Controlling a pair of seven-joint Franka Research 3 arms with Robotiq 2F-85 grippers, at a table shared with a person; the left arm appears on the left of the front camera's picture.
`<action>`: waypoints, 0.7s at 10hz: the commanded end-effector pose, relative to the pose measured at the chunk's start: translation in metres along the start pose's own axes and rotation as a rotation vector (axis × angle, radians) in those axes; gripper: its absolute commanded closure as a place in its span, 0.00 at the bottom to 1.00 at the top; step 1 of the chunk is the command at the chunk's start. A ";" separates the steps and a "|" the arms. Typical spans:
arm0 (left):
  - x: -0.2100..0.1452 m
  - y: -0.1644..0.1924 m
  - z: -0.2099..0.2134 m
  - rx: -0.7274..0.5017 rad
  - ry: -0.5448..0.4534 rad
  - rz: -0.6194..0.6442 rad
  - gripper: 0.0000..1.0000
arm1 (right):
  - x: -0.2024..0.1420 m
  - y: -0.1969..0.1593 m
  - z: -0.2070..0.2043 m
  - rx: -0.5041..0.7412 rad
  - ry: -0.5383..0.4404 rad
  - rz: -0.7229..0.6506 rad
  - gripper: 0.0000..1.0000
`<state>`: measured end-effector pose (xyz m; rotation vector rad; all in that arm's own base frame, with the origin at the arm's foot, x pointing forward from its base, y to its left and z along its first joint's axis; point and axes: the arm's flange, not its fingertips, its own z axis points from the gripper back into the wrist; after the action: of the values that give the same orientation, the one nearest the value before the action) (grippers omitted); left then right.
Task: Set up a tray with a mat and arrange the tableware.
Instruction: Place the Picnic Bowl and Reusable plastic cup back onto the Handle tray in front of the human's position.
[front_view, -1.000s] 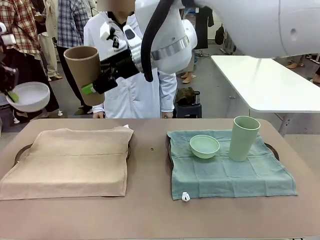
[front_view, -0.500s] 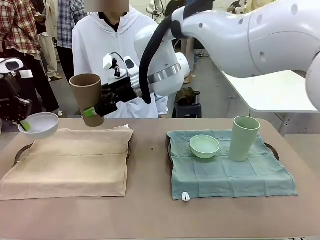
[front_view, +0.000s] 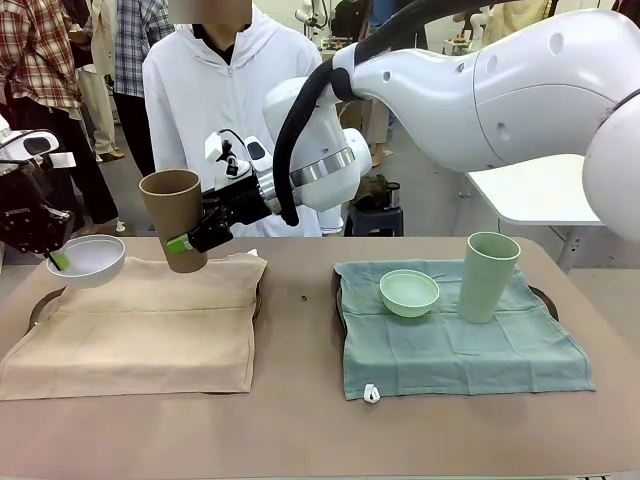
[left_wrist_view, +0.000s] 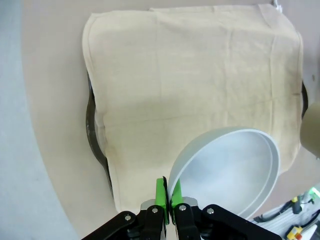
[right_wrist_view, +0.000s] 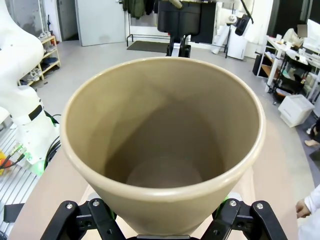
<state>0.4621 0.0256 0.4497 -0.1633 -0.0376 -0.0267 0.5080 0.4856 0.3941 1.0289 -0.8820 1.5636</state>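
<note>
L fingers (left_wrist_view: 167, 206) pinched on white bowl (left_wrist_view: 235, 170) rim, R fingers (front_view: 188, 236) wide, clamping tan tumbler (front_view: 176, 220), both above beige mat (front_view: 140, 320)

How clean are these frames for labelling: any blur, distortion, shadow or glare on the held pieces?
Front view: sharp, evenly lit; the tan tumbler and white bowl show no glare. Left wrist view: the bowl throws a soft shadow on the beige mat; its rim looks stretched by the wide lens. Right wrist view: the tumbler bulges from closeness, its inside shaded, the background sharp.
</note>
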 end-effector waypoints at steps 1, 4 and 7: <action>-0.002 0.000 0.003 0.000 0.006 -0.001 0.96 | 0.004 0.002 0.004 -0.004 0.000 0.005 0.17; 0.008 0.004 -0.020 -0.029 -0.013 0.010 0.96 | -0.032 -0.005 -0.006 0.007 -0.038 -0.004 0.17; 0.012 0.008 -0.054 -0.063 -0.030 0.028 0.96 | -0.069 -0.009 -0.027 0.026 -0.059 -0.043 0.17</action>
<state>0.4733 0.0247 0.4075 -0.1896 -0.0370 0.0109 0.5171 0.4834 0.3204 1.0743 -0.8207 1.5276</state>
